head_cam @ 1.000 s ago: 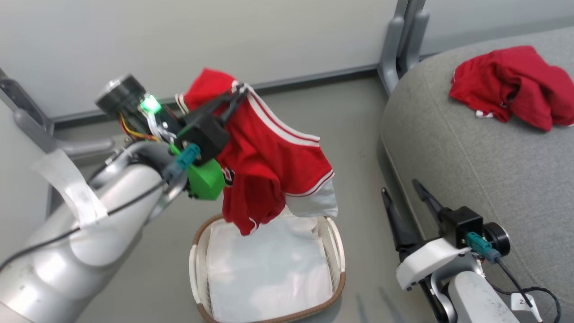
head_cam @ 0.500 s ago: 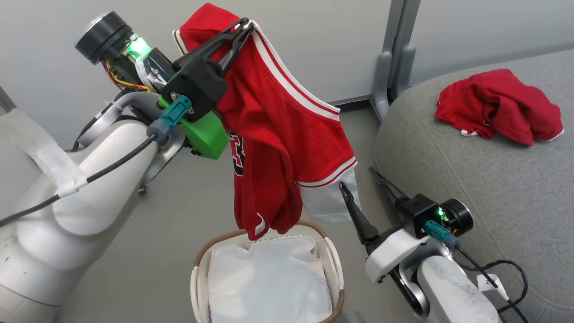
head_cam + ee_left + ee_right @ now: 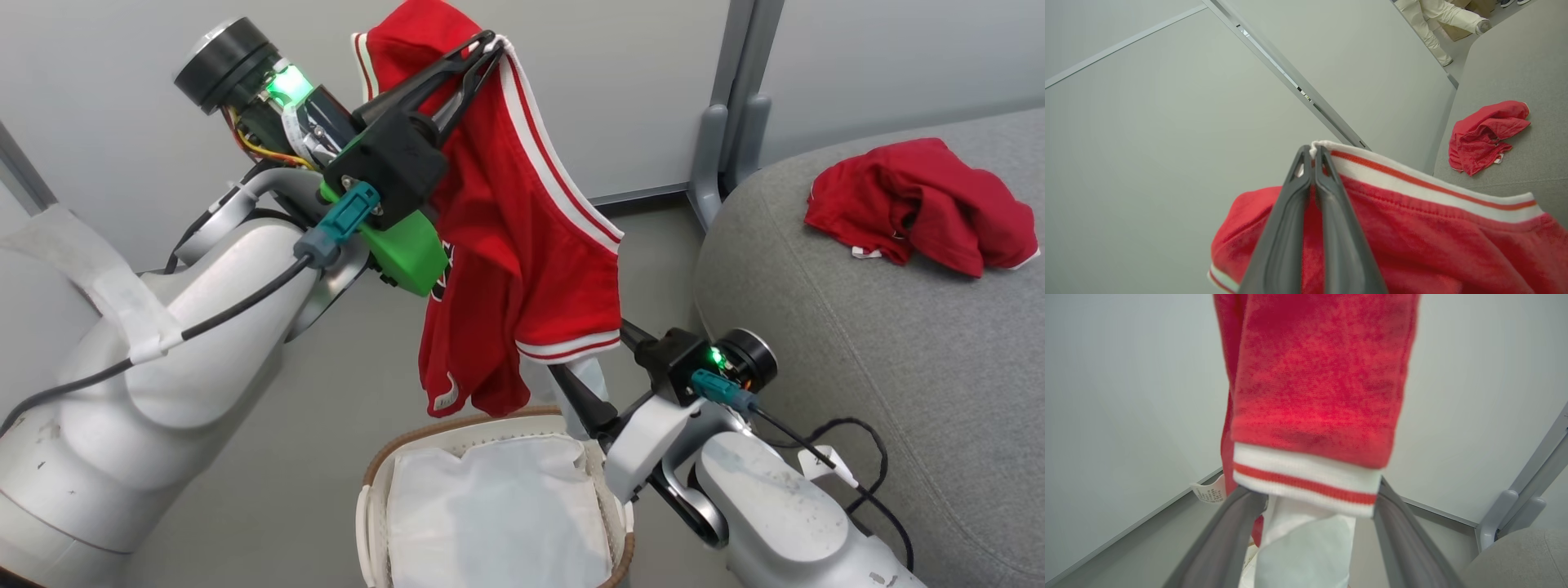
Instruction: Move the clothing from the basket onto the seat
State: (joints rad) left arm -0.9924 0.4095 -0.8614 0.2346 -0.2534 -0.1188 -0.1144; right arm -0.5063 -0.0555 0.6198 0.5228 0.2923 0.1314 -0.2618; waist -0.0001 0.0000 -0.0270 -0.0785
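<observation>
Clothing (image 3: 522,245) pinched in left jaws; right jaws seemingly straddle it.

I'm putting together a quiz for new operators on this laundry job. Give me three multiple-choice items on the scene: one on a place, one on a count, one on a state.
1. Where does the crumpled red garment lie?
A) in the basket
B) on the floor
C) on the grey couch

2. How many red garments are in sight?
A) one
B) two
C) three

3. How do the left jaws stand?
A) shut on the hanging red garment
B) wide open and empty
C) shut on a white towel

Key:
1 C: the head view and the left wrist view both show it resting on top of the cushion.
2 B: one lies on the couch and one hangs from the left jaws.
3 A: the left wrist view shows the jaws pinched together on its white-striped edge.
</observation>
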